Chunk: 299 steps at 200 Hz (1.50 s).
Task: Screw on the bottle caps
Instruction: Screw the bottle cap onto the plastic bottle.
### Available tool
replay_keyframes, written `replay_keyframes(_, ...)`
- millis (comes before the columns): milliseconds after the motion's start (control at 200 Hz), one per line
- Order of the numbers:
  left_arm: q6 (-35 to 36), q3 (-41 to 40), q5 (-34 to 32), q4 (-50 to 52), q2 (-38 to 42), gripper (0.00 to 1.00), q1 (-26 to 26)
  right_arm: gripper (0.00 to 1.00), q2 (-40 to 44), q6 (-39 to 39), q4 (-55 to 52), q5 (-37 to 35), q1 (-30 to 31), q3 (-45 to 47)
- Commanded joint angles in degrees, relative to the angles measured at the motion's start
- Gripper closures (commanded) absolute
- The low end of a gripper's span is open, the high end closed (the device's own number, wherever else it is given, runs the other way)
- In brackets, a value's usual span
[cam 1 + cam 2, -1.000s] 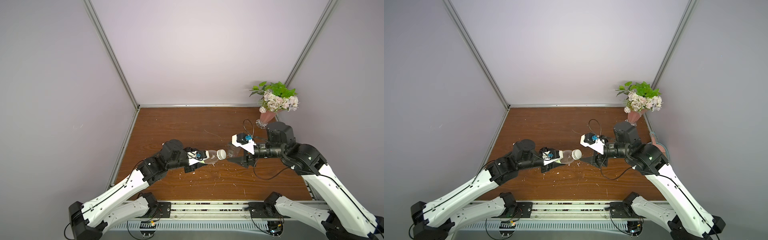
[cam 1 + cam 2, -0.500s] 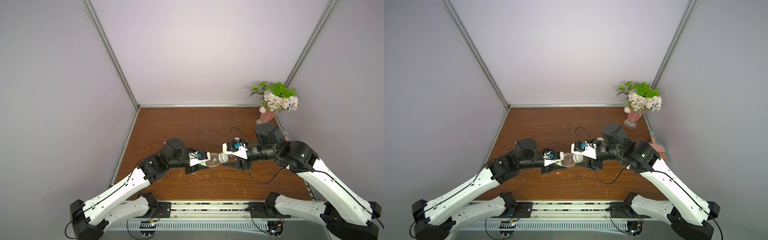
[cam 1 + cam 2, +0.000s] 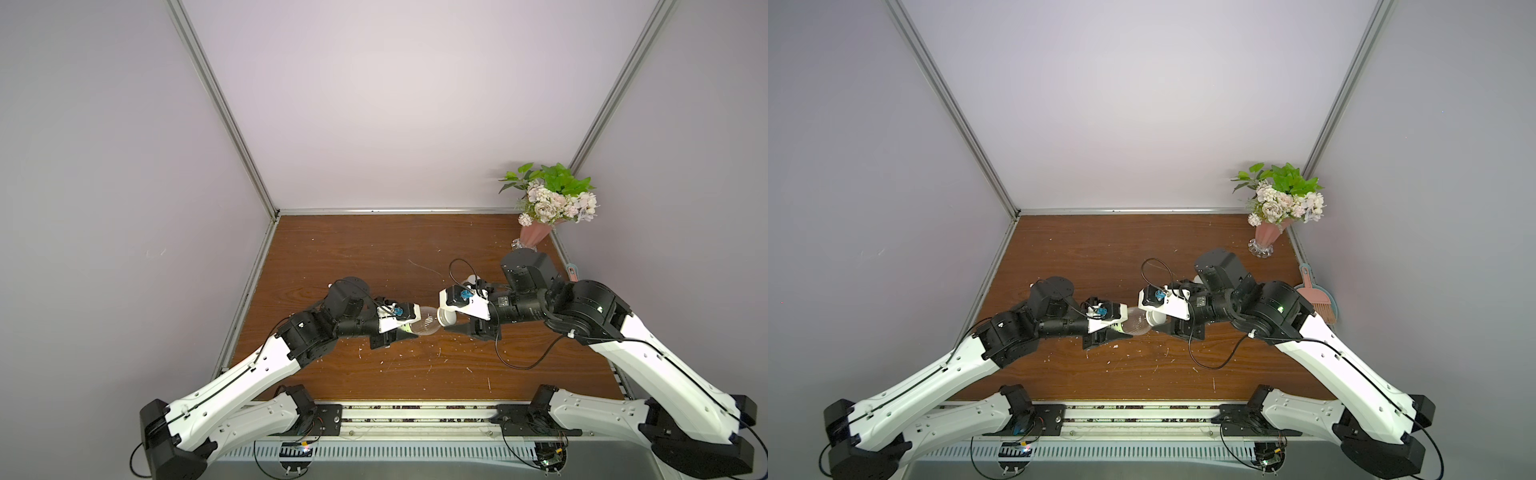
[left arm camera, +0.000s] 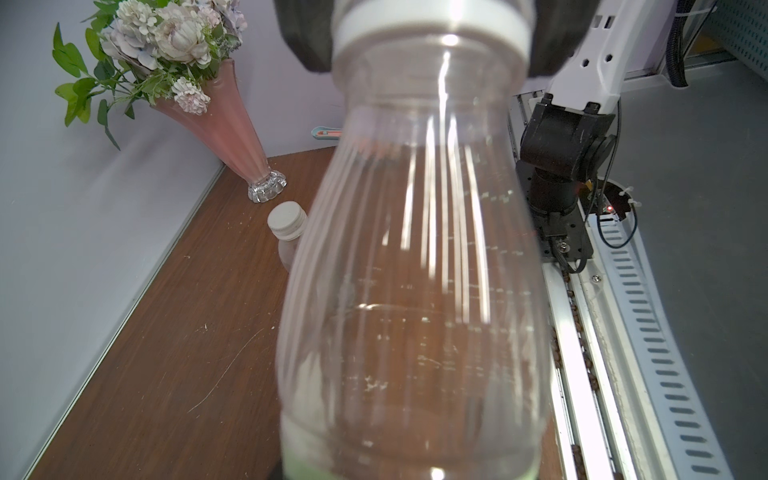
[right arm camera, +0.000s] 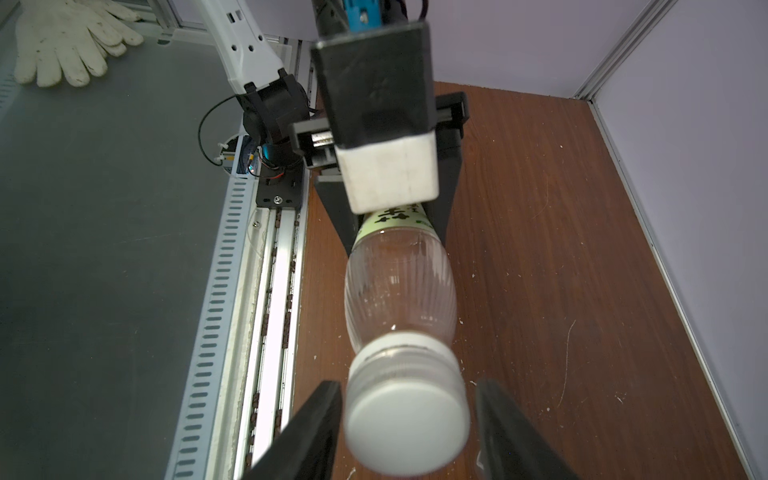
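My left gripper (image 3: 409, 328) is shut on the yellow-green label end of a clear bottle (image 3: 424, 325), holding it level above the table. The bottle's neck points at my right gripper (image 3: 449, 322). A white bottle cap (image 5: 407, 419) sits on that neck. The right gripper (image 5: 409, 388) stands open, one black finger on each side of the cap; one finger almost touches it and the other leaves a small gap. A second capped bottle (image 4: 286, 226) stands upright on the table near the vase, and its cap (image 3: 473, 277) peeks out behind the right gripper.
A pink vase of flowers (image 3: 536, 235) stands in the far right corner. A pink hand brush (image 3: 1316, 299) lies past the table's right edge. White crumbs (image 3: 419, 355) dot the brown table (image 3: 353, 249). White gloves (image 5: 66, 41) lie off the table beyond the front rail.
My right gripper has moved left to the bottle's neck, and its fingers have narrowed around the cap. The left gripper has kept the bottle nearly still.
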State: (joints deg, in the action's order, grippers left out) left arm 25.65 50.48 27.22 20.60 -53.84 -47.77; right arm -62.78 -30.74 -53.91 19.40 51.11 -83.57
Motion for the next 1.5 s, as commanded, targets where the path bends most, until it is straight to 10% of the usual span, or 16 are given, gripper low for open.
replay_keyframes(0,-0.28,0.98,0.55,0.45,0.47,0.55,-0.54,0.46,0.57,-0.43,0.01,-0.85,0.48,-1.02)
replay_keyframes(345,-0.25,0.52,0.11,0.41,0.45,0.56,-0.52,0.55,0.75,0.51,0.71,-0.85,0.47,-1.11)
replay_keyframes(626,0.1,0.48,-3.67,-0.96,1.23,0.56,-0.55,1.0,-1.07,5.93,-0.06,0.68,0.39,-1.32)
replay_keyframes(1491,7.69,-9.27,-25.84,-21.12,7.81,0.56,-0.53,1.0,-4.27,50.23,24.2,17.3,-9.02,6.42)
